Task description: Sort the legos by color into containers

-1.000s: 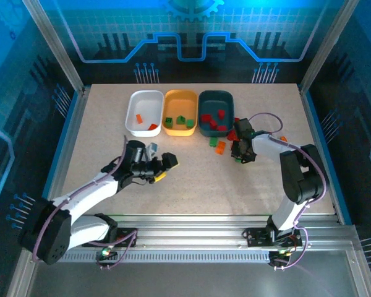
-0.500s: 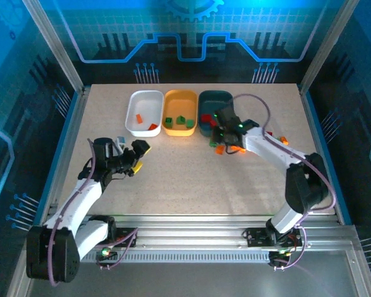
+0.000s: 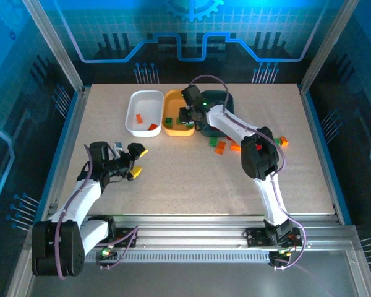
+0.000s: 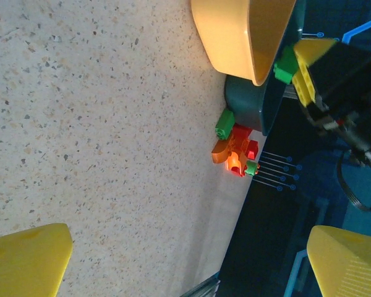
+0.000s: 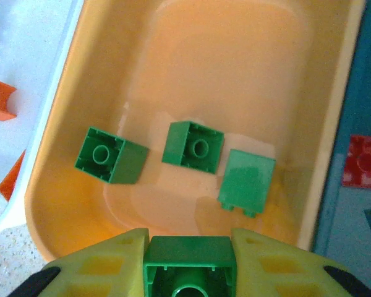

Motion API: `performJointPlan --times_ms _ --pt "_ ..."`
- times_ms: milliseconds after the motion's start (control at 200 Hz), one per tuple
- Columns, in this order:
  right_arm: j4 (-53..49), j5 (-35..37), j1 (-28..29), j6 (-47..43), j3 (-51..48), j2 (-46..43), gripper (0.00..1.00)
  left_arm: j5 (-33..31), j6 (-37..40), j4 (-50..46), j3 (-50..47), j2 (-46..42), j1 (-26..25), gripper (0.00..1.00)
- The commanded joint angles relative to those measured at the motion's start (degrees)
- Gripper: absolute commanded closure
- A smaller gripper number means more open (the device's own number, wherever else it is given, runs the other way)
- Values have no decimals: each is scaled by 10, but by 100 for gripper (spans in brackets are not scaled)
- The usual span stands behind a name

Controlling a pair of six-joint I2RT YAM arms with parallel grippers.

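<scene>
My right gripper (image 3: 187,116) hangs over the orange-yellow container (image 3: 173,101), shut on a green lego (image 5: 189,267) that sits between its yellow fingers (image 5: 99,266). Below it, three green legos (image 5: 110,154) (image 5: 193,147) (image 5: 247,179) lie in that container (image 5: 49,204). The white container (image 3: 142,102) holds orange pieces (image 3: 138,119), and the teal container (image 3: 227,99) holds a red one (image 5: 362,162). Loose legos (image 3: 221,146) lie right of the containers, with a further few (image 3: 281,141) farther right. My left gripper (image 3: 135,162) stands open over bare table at the left, holding nothing.
In the left wrist view the loose cluster of red, orange and green legos (image 4: 235,151) lies beside the teal container (image 4: 253,114). The table's metal frame (image 3: 191,223) runs along the near edge, and blue walls close in the sides.
My right gripper travelled left from the loose pile, past the teal container, to above the orange-yellow one with the green lego. My left arm drew back to the left.
</scene>
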Motion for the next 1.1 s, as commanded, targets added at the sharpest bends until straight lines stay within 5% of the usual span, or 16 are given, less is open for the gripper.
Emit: performJointPlan --times_ms 0,130,255,475,660,815,1091 --pt "-68 -5 4 -16 96 33 53 21 18 -15 13 6 -3 1" --pt "-77 -1 7 -26 99 10 42 -3 17 -8 17 6 -31 1" --pt "-72 29 1 -22 17 -68 40 -72 37 -18 43 16 -111 1" --pt "16 49 -67 47 -349 -307 43 -226 172 -119 215 158 -314 11" --pt "81 -66 -178 114 -620 -486 53 -360 267 -239 444 349 -440 15" --pt "67 -54 -226 106 -703 -569 54 -378 270 -287 598 515 -476 27" --pt "86 -137 -317 102 -772 -641 48 -437 284 -341 775 684 -511 27"
